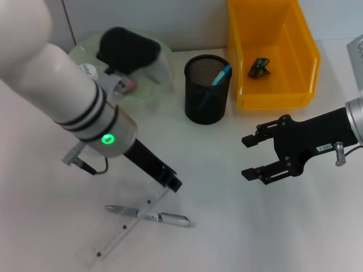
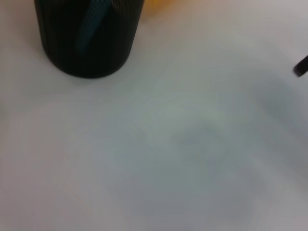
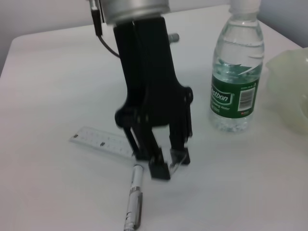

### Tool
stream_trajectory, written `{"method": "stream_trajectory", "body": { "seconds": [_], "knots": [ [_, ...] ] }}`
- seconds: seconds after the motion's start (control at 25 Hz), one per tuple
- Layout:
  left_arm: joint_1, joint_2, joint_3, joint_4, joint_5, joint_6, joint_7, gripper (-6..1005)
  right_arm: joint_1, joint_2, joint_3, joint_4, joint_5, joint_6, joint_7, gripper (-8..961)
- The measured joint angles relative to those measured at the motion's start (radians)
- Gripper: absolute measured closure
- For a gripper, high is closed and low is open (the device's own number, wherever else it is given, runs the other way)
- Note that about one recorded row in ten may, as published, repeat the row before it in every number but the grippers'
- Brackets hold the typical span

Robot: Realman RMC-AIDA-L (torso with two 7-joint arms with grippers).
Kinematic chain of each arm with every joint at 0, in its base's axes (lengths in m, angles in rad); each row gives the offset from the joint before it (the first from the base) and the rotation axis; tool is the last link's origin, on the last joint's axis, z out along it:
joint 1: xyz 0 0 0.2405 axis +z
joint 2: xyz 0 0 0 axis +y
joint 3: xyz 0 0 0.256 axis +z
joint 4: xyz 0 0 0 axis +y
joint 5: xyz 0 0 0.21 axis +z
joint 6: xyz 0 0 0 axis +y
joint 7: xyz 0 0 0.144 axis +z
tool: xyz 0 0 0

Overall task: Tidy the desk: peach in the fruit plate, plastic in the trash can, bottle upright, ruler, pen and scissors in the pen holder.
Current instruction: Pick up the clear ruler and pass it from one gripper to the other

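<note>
left gripper (image 1: 173,184) down at 1 clear ruler (image 1: 122,231), fingers parted | right gripper (image 1: 249,157) spread, empty | 1 silver pen (image 1: 152,215) across ruler | 1 mesh pen holder (image 1: 207,89) | 1 water bottle (image 3: 236,72) upright

Left end effector (image 1: 173,184) lowered to the desk, fingers slightly parted, right end effector (image 1: 249,157) hovering, fingers spread

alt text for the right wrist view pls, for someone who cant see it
The left claw reaches down to a white table, its tips at the near end of a clear ruler that lies across a silver pen. A water bottle with a green label stands upright beside it, next to a pale green plate.
</note>
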State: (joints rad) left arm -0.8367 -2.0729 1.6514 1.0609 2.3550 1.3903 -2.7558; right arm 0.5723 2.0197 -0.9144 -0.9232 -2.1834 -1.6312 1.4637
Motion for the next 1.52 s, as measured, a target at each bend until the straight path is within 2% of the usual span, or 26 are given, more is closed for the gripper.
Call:
{"method": "stream_trajectory", "body": {
  "seconds": [0.04,0.08,0.2,0.24,0.28,0.44,0.48,0.56,0.72,0.8,0.88,0.96,1.0,1.12,1.16,1.2,1.24,1.32,1.4,1.52],
  "knots": [
    [0.012,0.000,-0.054,0.024,-0.005,0.027,0.017,625,-0.003,-0.002,0.007,-0.004,0.000,-0.002,0.003,219],
    [0.012,0.000,-0.054,0.024,-0.005,0.027,0.017,625,-0.003,-0.002,0.007,-0.004,0.000,-0.002,0.003,219],
    [0.029,0.001,-0.142,0.060,-0.038,0.063,0.049,625,-0.004,-0.006,0.028,-0.008,-0.004,-0.007,0.010,218],
    [0.036,0.002,-0.217,0.069,-0.079,0.099,0.087,625,-0.006,-0.009,0.050,-0.009,-0.007,-0.017,0.013,218],
    [0.036,0.002,-0.217,0.069,-0.079,0.099,0.087,625,-0.006,-0.009,0.050,-0.009,-0.007,-0.017,0.013,217],
    [0.048,0.004,-0.358,0.077,-0.158,0.155,0.157,625,-0.015,-0.018,0.116,-0.009,-0.007,-0.044,0.015,217],
    [0.048,0.004,-0.358,0.077,-0.158,0.155,0.157,625,-0.015,-0.018,0.116,-0.009,-0.007,-0.044,0.015,217],
    [0.065,0.005,-0.450,0.082,-0.225,0.173,0.203,625,-0.019,-0.019,0.139,-0.010,-0.006,-0.050,0.017,217],
    [0.094,0.007,-0.534,0.077,-0.339,0.177,0.265,626,-0.028,-0.019,0.180,-0.008,-0.004,-0.058,0.027,218],
    [0.101,0.007,-0.545,0.077,-0.364,0.175,0.280,626,-0.030,-0.020,0.206,-0.002,-0.003,-0.059,0.027,218],
    [0.135,0.006,-0.570,0.074,-0.446,0.155,0.339,626,-0.035,-0.019,0.247,0.008,-0.002,-0.059,0.027,218],
    [0.135,0.006,-0.570,0.074,-0.446,0.155,0.339,626,-0.040,-0.016,0.279,0.012,-0.001,-0.059,0.027,218],
    [0.195,0.003,-0.570,0.010,-0.640,0.091,0.493,626,-0.043,-0.014,0.310,0.020,0.001,-0.059,0.023,218],
    [0.202,0.003,-0.571,-0.014,-0.686,0.084,0.531,626,-0.044,-0.012,0.333,0.035,0.009,-0.059,0.021,219],
    [0.210,0.003,-0.572,-0.065,-0.772,0.079,0.612,626,-0.044,-0.013,0.338,0.045,0.016,-0.057,0.021,219],
    [0.210,0.003,-0.572,-0.065,-0.772,0.079,0.612,626,-0.044,-0.013,0.338,0.045,0.016,-0.057,0.021,219],
    [0.218,0.001,-0.567,-0.123,-0.863,0.077,0.703,626,-0.046,-0.014,0.342,0.060,0.028,-0.052,0.022,219],
    [0.220,-0.001,-0.562,-0.145,-0.904,0.076,0.750,626,-0.048,-0.013,0.342,0.065,0.034,-0.049,0.022,219],
    [0.224,-0.004,-0.541,-0.196,-0.977,0.073,0.838,626,-0.053,-0.010,0.343,0.067,0.047,-0.047,0.025,218],
    [0.229,-0.006,-0.463,-0.287,-1.128,0.040,1.016,626,-0.061,-0.005,0.345,0.068,0.067,-0.046,0.026,217]
  ]
}}
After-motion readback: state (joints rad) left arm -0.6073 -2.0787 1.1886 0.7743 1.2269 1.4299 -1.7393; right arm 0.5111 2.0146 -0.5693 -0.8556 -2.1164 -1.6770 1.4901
